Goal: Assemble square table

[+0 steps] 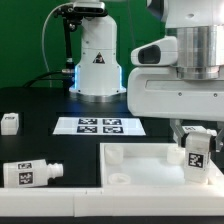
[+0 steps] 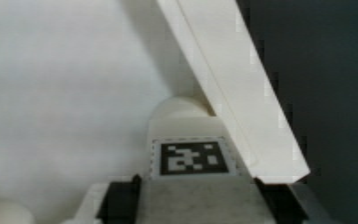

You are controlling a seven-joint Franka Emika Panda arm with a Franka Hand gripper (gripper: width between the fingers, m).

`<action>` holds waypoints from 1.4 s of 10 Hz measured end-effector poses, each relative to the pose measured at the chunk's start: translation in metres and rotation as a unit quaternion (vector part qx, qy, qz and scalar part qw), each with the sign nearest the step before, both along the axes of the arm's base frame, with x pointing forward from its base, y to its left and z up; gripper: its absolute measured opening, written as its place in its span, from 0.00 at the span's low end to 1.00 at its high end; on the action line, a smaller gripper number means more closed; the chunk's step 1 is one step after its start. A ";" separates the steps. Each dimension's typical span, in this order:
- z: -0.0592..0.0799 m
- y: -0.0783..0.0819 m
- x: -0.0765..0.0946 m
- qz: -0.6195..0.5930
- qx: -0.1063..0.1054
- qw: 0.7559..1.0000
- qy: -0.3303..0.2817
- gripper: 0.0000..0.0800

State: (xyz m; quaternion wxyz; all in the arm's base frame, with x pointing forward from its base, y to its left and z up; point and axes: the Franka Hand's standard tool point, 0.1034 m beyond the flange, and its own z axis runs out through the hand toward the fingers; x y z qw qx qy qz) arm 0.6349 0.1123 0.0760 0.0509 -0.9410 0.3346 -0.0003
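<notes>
The square table's white top lies at the front of the exterior view, a shallow tray with a raised rim. A white leg with a black-and-white tag stands upright over the tray's right part, close to the rim. My gripper comes down on it from above. In the wrist view the leg fills the gap between my fingers, and both pads touch its sides. The tray rim runs right beside the leg. Another tagged leg lies on its side at the exterior view's left.
The marker board lies flat behind the tray. A small white tagged part sits at the far left. The arm's white base stands at the back. A long white border wall runs along the front edge.
</notes>
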 end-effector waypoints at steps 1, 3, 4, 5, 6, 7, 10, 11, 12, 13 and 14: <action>0.000 0.000 0.001 -0.078 0.006 0.997 0.010 0.36; -0.001 0.004 0.005 -0.290 0.034 0.956 0.032 0.36; -0.002 0.008 0.005 -0.357 0.035 0.933 0.036 0.36; -0.002 0.007 0.005 -0.358 0.036 0.933 0.036 0.36; -0.002 0.008 0.005 -0.363 0.037 0.930 0.038 0.36; -0.003 0.008 0.004 -0.317 0.031 0.947 0.032 0.36; -0.003 0.006 0.004 -0.064 0.007 0.998 0.003 0.71; -0.003 0.006 0.003 -0.041 0.006 0.999 0.001 0.79; -0.004 0.005 0.003 -0.016 0.005 1.000 -0.001 0.81; -0.004 0.005 0.004 0.020 0.003 1.000 -0.005 0.81; -0.003 0.004 0.004 0.059 -0.001 0.998 -0.011 0.81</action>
